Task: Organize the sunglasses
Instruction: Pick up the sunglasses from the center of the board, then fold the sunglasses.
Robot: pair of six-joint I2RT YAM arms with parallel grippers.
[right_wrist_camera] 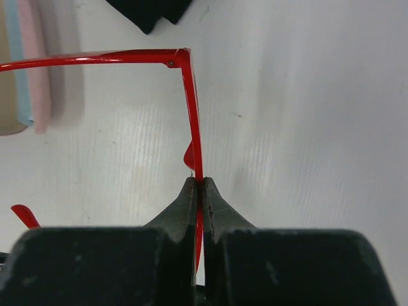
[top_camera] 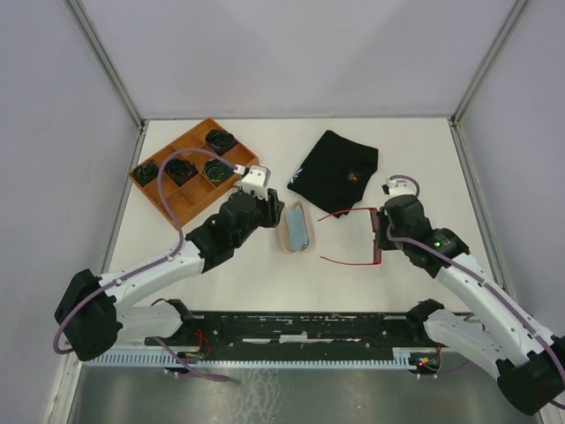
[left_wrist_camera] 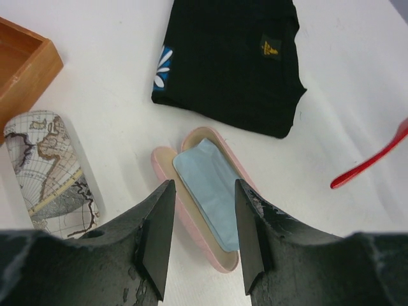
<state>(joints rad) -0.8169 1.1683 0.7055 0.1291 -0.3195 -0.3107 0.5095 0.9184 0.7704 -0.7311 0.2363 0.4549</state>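
1. The orange tray (left_wrist_camera: 25,80) sits at the far left of the table (top_camera: 415,159) and is split into compartments. Four of them each hold one dark, roundish item (top_camera: 221,140); what these items are cannot be made out.
2. The pink case (left_wrist_camera: 158,162) lies open near the table's middle, with a light blue cloth (left_wrist_camera: 207,191) lying flat inside it.
3. A map-patterned case (left_wrist_camera: 48,172) lies closed between the tray's corner and the pink case, touching neither.
4. A black cloth (left_wrist_camera: 229,57) with a small yellow mark and a blue-and-white flower lies flat beyond the pink case.
5. The left gripper (left_wrist_camera: 204,185) hangs by the left side of the pink case, its jaws about half apart and empty.
6. The red sunglasses (right_wrist_camera: 193,108) are held above the bare table just right of the pink case, arms unfolded and pointing towards it.
7. The right gripper (right_wrist_camera: 199,182) is pinched tight on the front frame of the red sunglasses, fingers closed from both sides.
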